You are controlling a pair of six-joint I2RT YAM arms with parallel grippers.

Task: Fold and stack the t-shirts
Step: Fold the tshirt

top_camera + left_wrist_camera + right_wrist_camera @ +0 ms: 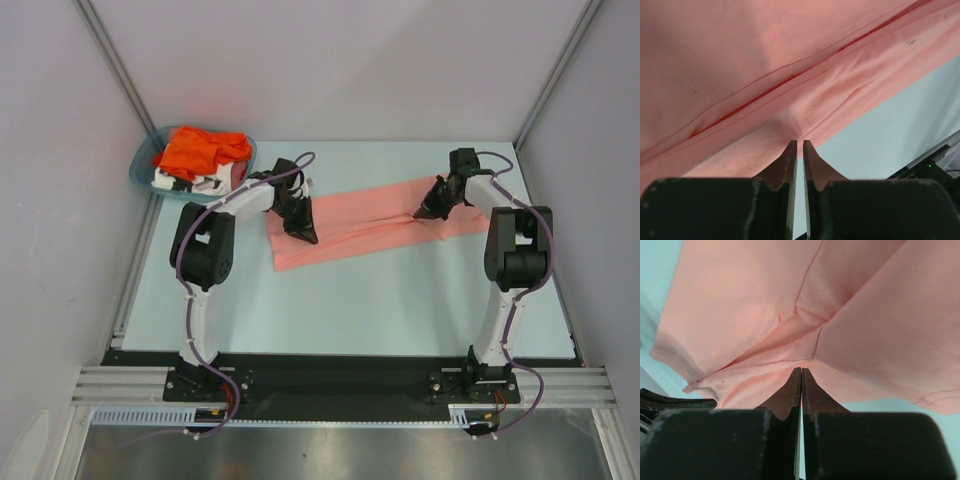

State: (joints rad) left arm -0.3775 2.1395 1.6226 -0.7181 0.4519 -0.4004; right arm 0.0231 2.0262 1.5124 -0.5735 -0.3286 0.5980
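A salmon-pink t-shirt (370, 220) lies stretched in a long band across the middle of the table. At its left end, my left gripper (303, 235) has its jaws nearly together, and the cloth (740, 60) puckers into the tips (800, 142). My right gripper (420, 213) is shut on a fold near the shirt's right end, with creases in the cloth (740, 300) running to the tips (801, 370). A bright orange t-shirt (200, 150) and a white one with black print (195, 180) lie in the basket.
The teal plastic basket (140, 165) sits at the table's far left corner, just behind the left arm. Grey walls close in the table on three sides. Bare light-blue tabletop (360, 310) stretches between the shirt and the arm bases.
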